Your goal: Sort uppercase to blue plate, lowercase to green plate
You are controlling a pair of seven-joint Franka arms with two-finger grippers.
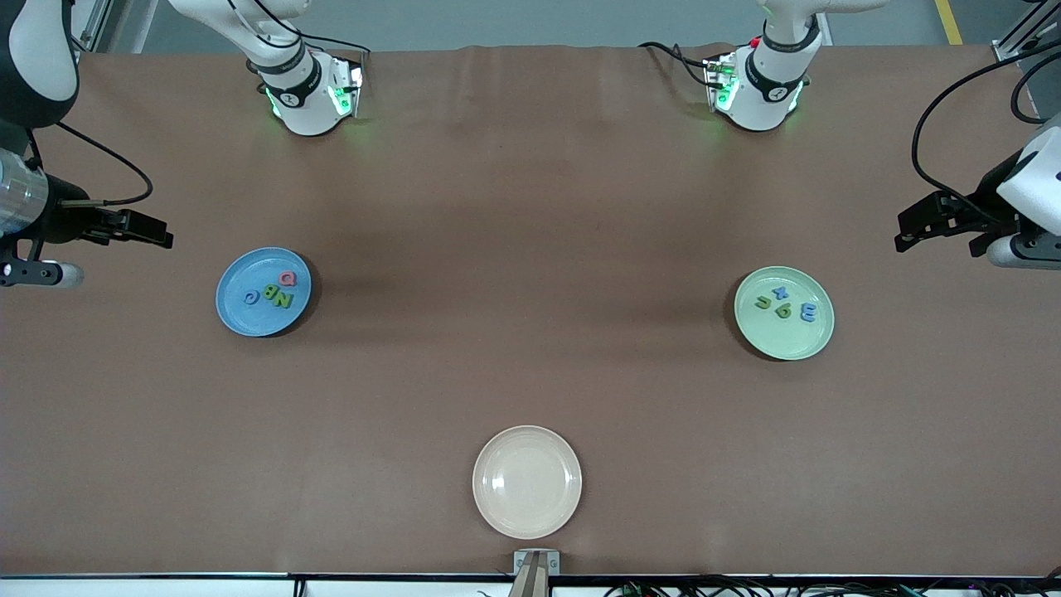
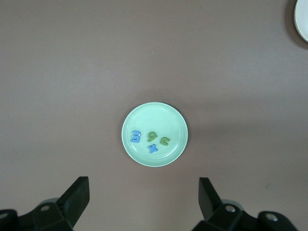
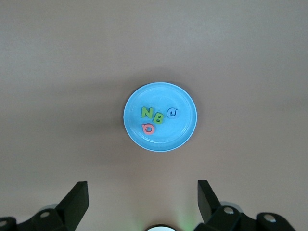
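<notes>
— Front view, item one: what is recorded on the blue plate (image 1: 249,311)?

— It is logged at middle left of the frame, toward the right arm's end of the brown counter (image 1: 530,249). Four capitals are held in it: pink-red Q (image 1: 287,279), green B (image 1: 270,291), green N (image 1: 283,299) and blue G (image 1: 251,296), clustered close together.

— And the green plate (image 1: 792,340)?

— It is entered at middle right of the frame, toward the left arm's end. Four small letters are held in it: blue x (image 1: 780,292), green u (image 1: 763,304), green q (image 1: 784,311) and blue m (image 1: 807,312).

— Other ware?

— A cream-white plate (image 1: 527,482) is listed at lower centre of the frame, nearest the camera, well apart from both coloured plates. No letters are seen in it.

— The grippers?

— The right gripper (image 1: 153,230) is noted at the left edge of the frame, raised above the counter near the blue plate; its fingers (image 3: 77,199) are spread apart and nothing is held. The left gripper (image 1: 912,228) is noted at the right edge, raised near the green plate; its fingers (image 2: 77,197) are likewise spread, with nothing between them. In each wrist view the corresponding plate is seen apart from the fingers.
</notes>
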